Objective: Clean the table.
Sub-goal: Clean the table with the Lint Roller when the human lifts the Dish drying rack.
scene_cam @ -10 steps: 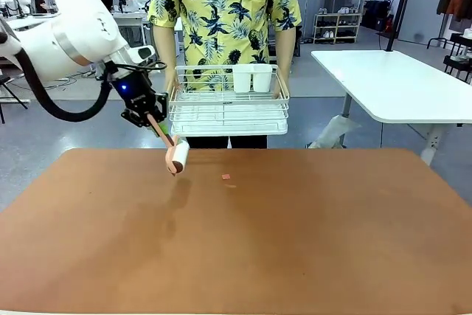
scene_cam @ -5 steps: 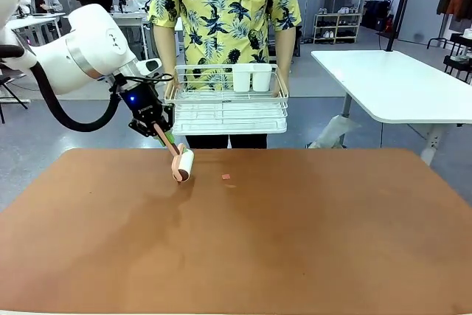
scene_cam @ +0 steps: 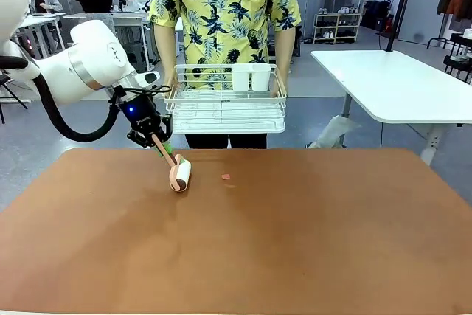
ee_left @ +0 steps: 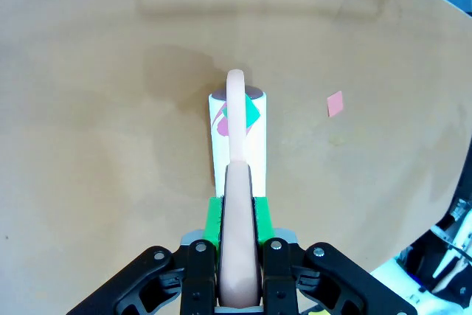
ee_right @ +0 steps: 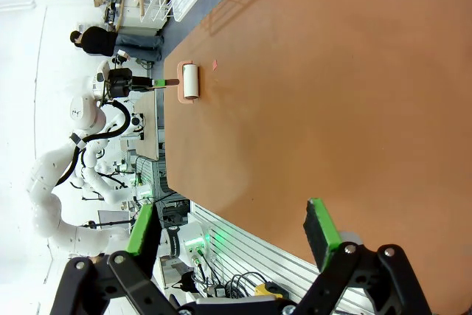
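From the front, my left gripper (scene_cam: 158,143) is clamped shut on the handle of a lint roller (scene_cam: 180,175), its drum down at the far part of the table (scene_cam: 295,241), with a small pink scrap (scene_cam: 226,177) near it on my right. My left wrist view adds that the drum lies in line with my fingers, with the scrap off its side. My right wrist view shows my right gripper (ee_right: 230,223) wide open and empty, well apart at the near edge.

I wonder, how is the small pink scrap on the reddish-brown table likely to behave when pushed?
The small pink scrap lies flat and thin, so probably very light, apt to slide or flutter. The white pink-handled lint roller carries green and pink bits, so the scrap would likely stick.
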`<state>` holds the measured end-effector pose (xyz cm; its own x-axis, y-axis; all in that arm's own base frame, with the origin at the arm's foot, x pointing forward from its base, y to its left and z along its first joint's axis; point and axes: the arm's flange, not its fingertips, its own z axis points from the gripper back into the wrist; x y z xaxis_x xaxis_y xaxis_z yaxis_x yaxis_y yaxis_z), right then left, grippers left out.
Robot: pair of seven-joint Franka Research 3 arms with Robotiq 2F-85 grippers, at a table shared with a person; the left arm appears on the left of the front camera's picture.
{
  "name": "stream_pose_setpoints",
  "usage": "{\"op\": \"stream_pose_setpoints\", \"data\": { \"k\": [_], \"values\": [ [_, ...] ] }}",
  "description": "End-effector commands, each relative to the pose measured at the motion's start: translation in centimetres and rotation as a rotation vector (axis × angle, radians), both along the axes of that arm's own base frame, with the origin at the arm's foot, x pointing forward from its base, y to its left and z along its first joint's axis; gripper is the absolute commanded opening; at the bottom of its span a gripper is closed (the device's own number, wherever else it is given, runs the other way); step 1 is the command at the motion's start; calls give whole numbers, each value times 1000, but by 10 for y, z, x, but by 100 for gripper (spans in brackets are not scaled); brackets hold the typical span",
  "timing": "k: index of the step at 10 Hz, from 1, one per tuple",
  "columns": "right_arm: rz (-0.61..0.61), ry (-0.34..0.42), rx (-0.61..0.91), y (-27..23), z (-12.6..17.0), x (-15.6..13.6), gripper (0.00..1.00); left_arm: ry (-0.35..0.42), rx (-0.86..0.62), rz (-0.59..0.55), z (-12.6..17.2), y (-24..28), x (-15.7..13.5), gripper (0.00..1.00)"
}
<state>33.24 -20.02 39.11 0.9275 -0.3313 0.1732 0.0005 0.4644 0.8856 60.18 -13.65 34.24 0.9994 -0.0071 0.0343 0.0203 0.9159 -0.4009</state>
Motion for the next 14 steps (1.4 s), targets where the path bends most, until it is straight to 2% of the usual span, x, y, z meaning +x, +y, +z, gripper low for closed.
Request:
{"op": "stream_pose_setpoints", "data": {
  "k": [1, 6, 8, 9, 10, 14],
  "values": [
    [-5, -14, 18, 2, 2, -2, 100, 18, -41, -4, -14, 3, -2, 21],
    [-5, -14, 18, 2, 2, -2, 100, 28, -59, -15, -23, -15, -10, 21],
    [-5, -14, 18, 2, 2, -2, 100, 16, -51, -39, -20, -53, -8, 21],
    [-5, -14, 18, 2, 2, -2, 100, 51, -47, -4, -23, -74, -8, 21],
    [-5, -14, 18, 2, 2, -2, 100, 50, -40, -19, -24, -97, -14, 21],
    [-5, -14, 18, 2, 2, -2, 100, 62, 7, -60, -44, -183, -14, 21]
  ]
}}
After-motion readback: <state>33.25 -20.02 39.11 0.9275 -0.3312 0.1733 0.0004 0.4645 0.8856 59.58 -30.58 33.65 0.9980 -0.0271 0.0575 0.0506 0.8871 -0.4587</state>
